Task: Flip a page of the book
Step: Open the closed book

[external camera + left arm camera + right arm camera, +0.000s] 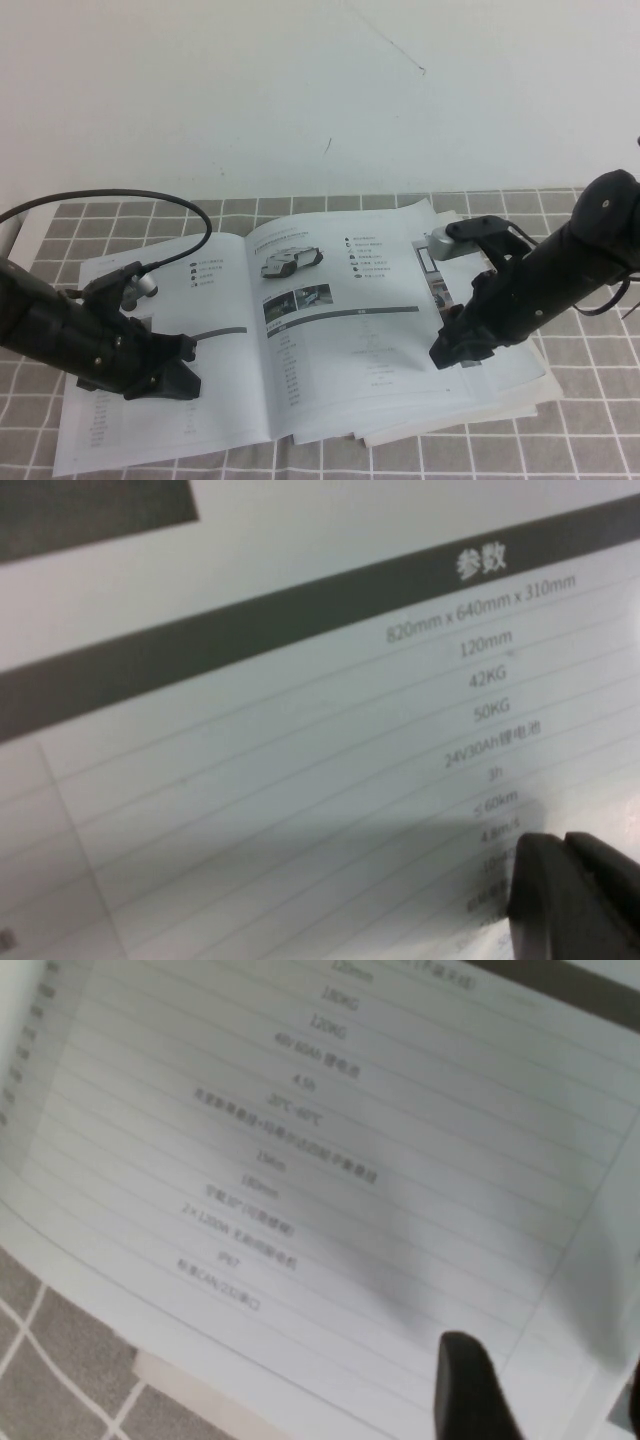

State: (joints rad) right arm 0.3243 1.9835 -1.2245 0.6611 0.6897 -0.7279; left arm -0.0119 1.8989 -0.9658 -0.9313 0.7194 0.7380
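The book [215,300] lies open on the checked cloth. The page [350,340] is its right-hand leaf, showing a white-black robot vehicle [292,262] above a grey header bar, and it lies nearly flat. My right gripper [455,345] is open just above the page's right part near its outer edge; one dark finger [470,1390] shows over the page's table lines [300,1160], and nothing is between the jaws. My left gripper [175,380] is shut and rests its tips [575,900] on the left-hand leaf [250,730].
A grey checked tablecloth [600,420] covers the table, with a white wall behind. More leaves stick out under the book at the lower right [520,395]. The left arm's black cable [150,195] arcs over the left leaf.
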